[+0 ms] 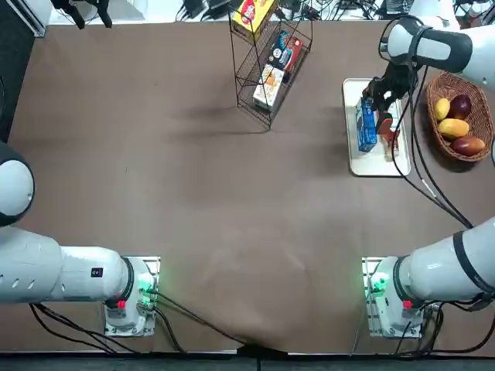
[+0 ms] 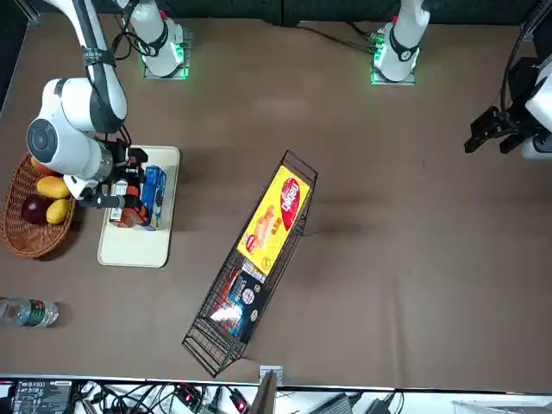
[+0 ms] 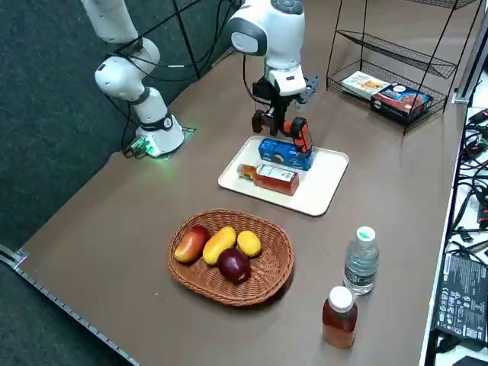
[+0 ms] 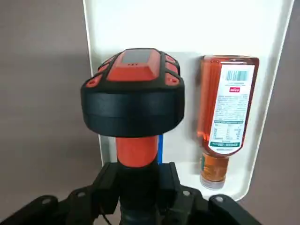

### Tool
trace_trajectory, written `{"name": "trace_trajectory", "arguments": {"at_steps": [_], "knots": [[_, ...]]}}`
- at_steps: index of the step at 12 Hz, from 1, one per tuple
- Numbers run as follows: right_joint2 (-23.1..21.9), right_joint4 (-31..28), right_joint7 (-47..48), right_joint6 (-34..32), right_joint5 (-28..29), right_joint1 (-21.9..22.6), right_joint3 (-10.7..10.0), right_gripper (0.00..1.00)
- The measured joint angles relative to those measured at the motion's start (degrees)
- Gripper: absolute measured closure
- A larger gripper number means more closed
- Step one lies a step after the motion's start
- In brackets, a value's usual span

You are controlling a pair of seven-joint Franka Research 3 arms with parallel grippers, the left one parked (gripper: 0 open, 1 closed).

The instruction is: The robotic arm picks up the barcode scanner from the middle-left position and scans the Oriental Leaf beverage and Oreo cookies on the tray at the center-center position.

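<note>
Clamped in the right gripper (image 4: pixel 138 197) by its orange handle, the scanner (image 4: pixel 133 101) showed a black head with an orange top and hung directly above the tray (image 4: pixel 187 28). Just beyond it, the tea bottle (image 4: pixel 226 117) lay flat, barcode label up, beside the blue Oreo pack (image 3: pixel 285 153).

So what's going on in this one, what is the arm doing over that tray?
The right gripper has its jaws shut on the barcode scanner and holds it over the white tray, pointed down at the goods. On the tray lie the Oreo cookies and, beside them, the Oriental Leaf beverage on its side, barcode facing up. Both items lie flat on the tray.
</note>
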Motion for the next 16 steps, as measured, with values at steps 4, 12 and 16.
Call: {"name": "trace_trajectory", "arguments": {"at_steps": [4, 12, 16], "knots": [[0.00, -0.05, -0.01, -0.03, 0.00, 0.45, 0.40, 0.58], [-1.22, 0.42, -3.64, -2.42, -0.06, -0.93, -0.10, 0.58], [-2.77, 1.31, -7.41, -4.87, -0.35, -4.83, -0.60, 0.58]]}}
